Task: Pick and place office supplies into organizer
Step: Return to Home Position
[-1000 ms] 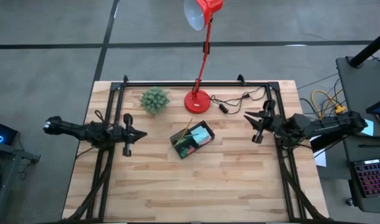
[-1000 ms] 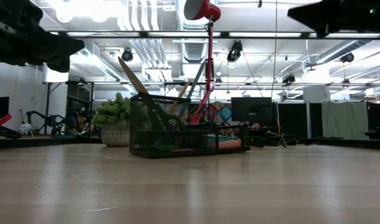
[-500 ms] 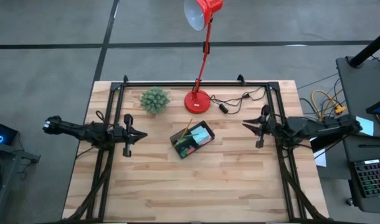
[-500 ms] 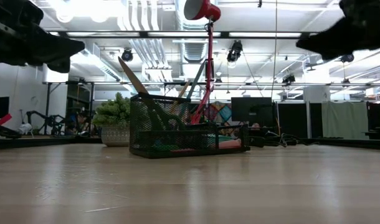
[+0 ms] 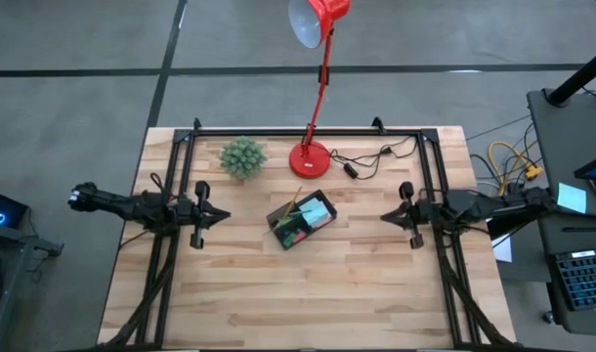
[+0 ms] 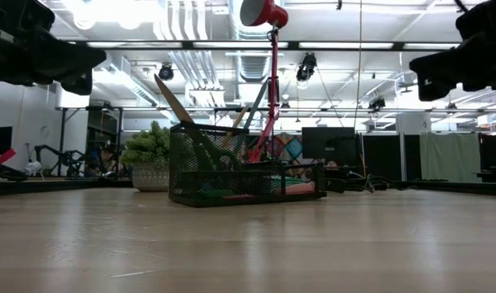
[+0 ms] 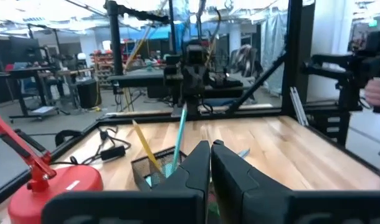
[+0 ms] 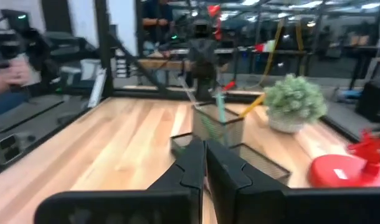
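Observation:
The black mesh organizer stands mid-table, turned at a slant. A blue pad and pink and green items lie in its low tray. A yellow pencil, a pale green pen and the scissors' blade stick up from its taller back section. My left gripper hovers shut, left of the organizer and above the table. My right gripper hovers shut to its right, pointing at it. No loose supplies show on the wood.
The red lamp's base and a green spiky plant stand by the far edge, behind the organizer. A black cable runs right from the lamp. Black frame rails line the far edge and sides. Bare wood lies toward the near edge.
My right gripper has swung toward the table's near edge and come down, turning from a slant to lie level, pointing at the organizer. Its fingers have closed. The left arm and the organizer have kept still.

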Motion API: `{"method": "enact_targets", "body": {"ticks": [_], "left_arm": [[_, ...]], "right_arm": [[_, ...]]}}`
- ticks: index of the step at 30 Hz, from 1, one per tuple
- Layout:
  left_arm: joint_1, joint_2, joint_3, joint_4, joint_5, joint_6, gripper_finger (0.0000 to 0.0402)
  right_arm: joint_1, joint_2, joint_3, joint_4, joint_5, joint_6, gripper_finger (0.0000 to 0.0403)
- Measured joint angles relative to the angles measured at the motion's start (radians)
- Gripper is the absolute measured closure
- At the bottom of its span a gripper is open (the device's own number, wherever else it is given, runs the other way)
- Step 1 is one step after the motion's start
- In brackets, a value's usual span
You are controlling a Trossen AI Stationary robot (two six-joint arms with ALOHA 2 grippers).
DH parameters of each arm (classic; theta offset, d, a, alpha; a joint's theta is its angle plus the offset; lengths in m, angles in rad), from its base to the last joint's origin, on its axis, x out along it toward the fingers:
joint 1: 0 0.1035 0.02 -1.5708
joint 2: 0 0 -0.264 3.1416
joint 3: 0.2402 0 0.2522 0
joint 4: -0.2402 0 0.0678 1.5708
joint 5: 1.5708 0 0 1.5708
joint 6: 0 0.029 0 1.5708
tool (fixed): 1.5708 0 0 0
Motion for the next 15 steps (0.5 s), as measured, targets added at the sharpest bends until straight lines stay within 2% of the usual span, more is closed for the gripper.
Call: {"method": "enact_targets", "body": {"ticks": [15], "left_arm": [[0.000,0.027,0.000,-0.007,0.052,0.002,0.0402]], "right_arm": [[-0.003,-0.031,0.001,0.015,0.022,0.019,0.0394]]}}
